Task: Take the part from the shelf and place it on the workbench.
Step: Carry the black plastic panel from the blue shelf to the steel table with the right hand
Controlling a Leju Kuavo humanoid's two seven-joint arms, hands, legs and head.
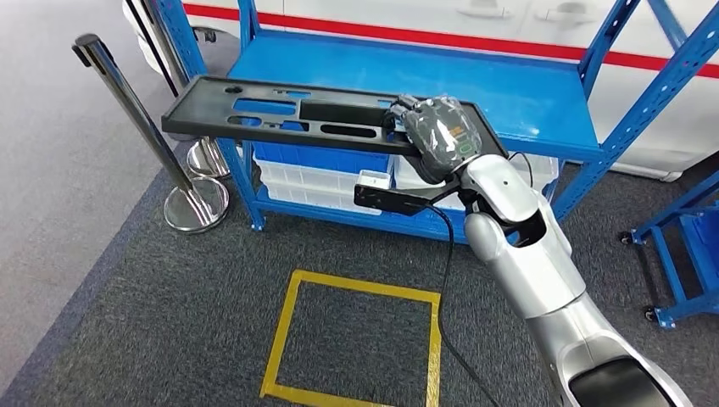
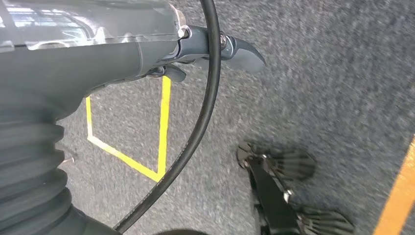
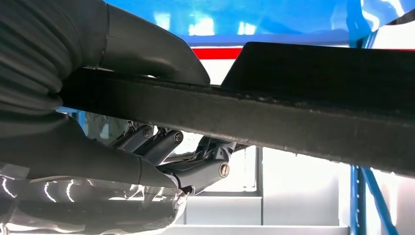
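Observation:
The part [image 1: 280,112] is a long flat black panel with several cut-outs. It lies level just above the front of the blue shelf [image 1: 526,93] and juts out past the shelf's left post. My right hand [image 1: 438,136] grips its right end, palm on top. In the right wrist view the thumb [image 3: 147,46] lies on one face of the part's edge [image 3: 274,120] and the fingers [image 3: 195,169] curl under the other. My left hand [image 2: 122,46] hangs over the grey carpet, its fingers apart and holding nothing.
A yellow taped square [image 1: 356,343] marks the carpet in front of the shelf. A chrome barrier post [image 1: 136,110] with a round base stands to the left. White bins [image 1: 314,182] sit on the lower shelf. Another blue rack [image 1: 687,246] stands at the right.

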